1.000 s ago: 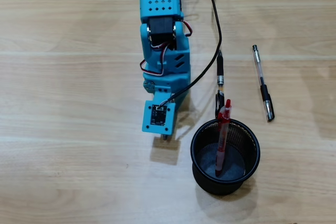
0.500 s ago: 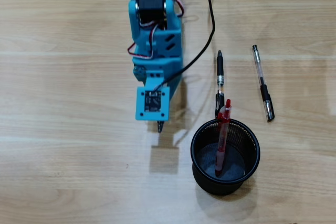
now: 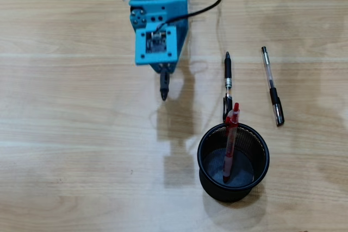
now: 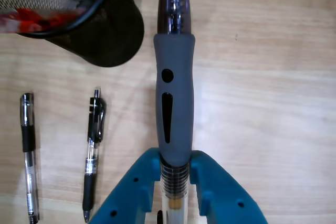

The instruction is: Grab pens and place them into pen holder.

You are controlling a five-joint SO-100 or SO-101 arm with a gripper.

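The blue end effector [image 4: 176, 174] is clenched around the grey pen [image 4: 174, 103], its two fingers pressed against the barrel just below the grey rubber grip, where a clear section with a yellow band shows between them. In the wrist view the pen points straight up the frame, its dark translucent tip reaching toward the top edge, beside the pen holder [image 4: 113, 35].

In the overhead view the end effector [image 3: 163, 74] sits near the top of the frame, well apart from the pen holder [image 3: 204, 153], with only the lower end of the grey pen [image 3: 163, 86] showing beneath the wrist camera board. The pen hangs above the wooden surface [image 3: 70, 150] and casts a shadow on it toward the holder.

The pen holder is a round black mesh cup standing upright at the lower right of the overhead view. The red pen [image 3: 230, 139] stands inside it, leaning with its top resting against the far rim.

Two pens lie flat on the surface beyond the holder. The black pen [image 3: 228, 82] lies lengthwise just above the rim, its lower end reaching close to the red pen's top. The clear pen [image 3: 271, 85] with a black cap lies further right, slightly angled, apart from the holder. In the wrist view these two appear at the lower left, the black pen [image 4: 93, 156] nearer the end effector and the clear pen [image 4: 29, 156] near the frame edge.
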